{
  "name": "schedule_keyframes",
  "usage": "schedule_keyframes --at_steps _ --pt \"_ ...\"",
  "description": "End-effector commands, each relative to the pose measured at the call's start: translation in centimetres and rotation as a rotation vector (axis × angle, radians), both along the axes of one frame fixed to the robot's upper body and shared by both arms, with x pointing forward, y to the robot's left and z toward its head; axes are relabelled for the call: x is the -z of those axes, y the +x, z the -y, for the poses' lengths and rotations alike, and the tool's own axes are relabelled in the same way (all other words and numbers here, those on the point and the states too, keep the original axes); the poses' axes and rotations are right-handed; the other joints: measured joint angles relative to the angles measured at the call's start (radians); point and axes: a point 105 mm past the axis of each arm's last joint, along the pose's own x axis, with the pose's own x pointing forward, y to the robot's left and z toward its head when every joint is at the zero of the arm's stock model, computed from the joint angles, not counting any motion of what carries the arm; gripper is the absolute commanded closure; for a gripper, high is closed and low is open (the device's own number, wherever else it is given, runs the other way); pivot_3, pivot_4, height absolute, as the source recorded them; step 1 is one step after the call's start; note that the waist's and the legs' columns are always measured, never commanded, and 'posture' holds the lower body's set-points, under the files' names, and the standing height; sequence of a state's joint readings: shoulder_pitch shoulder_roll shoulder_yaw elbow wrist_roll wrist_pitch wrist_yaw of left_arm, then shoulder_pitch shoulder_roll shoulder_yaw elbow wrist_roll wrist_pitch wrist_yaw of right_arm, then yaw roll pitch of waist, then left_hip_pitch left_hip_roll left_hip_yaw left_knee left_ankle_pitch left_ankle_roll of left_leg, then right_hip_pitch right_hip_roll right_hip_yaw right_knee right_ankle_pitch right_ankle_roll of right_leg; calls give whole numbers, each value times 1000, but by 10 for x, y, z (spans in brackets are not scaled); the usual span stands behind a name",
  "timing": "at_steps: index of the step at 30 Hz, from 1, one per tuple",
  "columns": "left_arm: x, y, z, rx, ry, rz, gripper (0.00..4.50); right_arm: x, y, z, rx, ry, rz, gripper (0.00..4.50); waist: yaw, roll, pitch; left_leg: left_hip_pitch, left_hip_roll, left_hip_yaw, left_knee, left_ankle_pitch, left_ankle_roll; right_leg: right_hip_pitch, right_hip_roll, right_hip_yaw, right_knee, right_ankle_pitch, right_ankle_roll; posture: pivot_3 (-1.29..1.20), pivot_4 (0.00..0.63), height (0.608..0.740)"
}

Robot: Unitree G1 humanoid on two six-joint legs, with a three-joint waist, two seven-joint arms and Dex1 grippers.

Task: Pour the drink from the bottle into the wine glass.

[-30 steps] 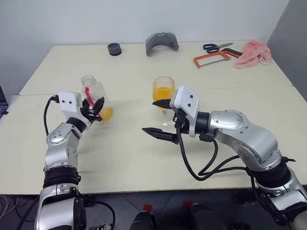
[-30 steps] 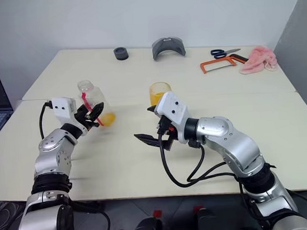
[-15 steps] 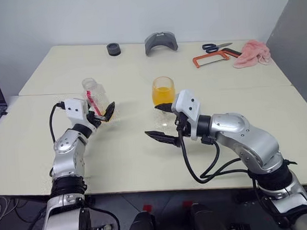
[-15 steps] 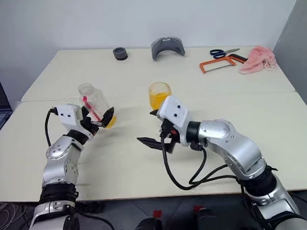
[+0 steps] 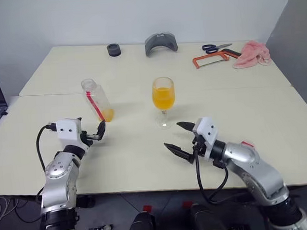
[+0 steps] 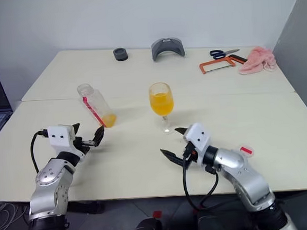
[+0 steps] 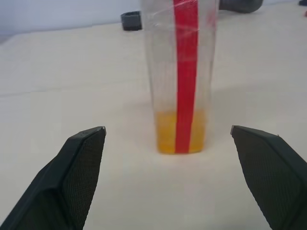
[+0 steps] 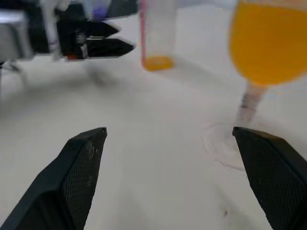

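Orange drink point(image 5: 163, 97) fills most of the wine glass point(image 5: 163, 101) at mid-table, while the bottle point(image 5: 97, 99) to its left stands uncapped with only a shallow remnant, so the pour looks done. The left tool point(image 5: 98, 132), just short of the bottle, and the right tool point(image 5: 178, 138), near the glass foot, both gape open, holding nothing. The bottle's label is a red stripe; I can make out no writing on it.
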State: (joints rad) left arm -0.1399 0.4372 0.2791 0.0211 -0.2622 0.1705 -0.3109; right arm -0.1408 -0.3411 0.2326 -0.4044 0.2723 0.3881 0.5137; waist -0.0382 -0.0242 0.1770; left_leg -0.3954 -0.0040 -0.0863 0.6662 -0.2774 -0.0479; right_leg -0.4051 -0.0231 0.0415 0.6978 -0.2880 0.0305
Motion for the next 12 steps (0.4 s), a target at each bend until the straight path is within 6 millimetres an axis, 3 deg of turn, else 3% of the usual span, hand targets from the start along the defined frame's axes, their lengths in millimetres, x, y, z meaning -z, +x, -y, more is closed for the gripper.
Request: schedule_keyframes --at_steps 1,5,12 --pt "-11 -15 2 -25 6 57 18 -1 12 34 269 114 84 0 3 -1 0 0 0 0 0 0 0 0 0 0 0 0 0 0 150 740" --pt "-9 -26 4 -49 -10 68 18 18 15 60 499 163 90 0 6 -1 -1 1 0 2 -1 0 0 0 0 2 0 0 0 0 150 740" --pt "-1 -37 8 -46 -39 53 18 30 24 71 571 144 105 0 5 0 -1 4 0 5 -2 0 0 1 2 3 0 0 0 0 150 740"
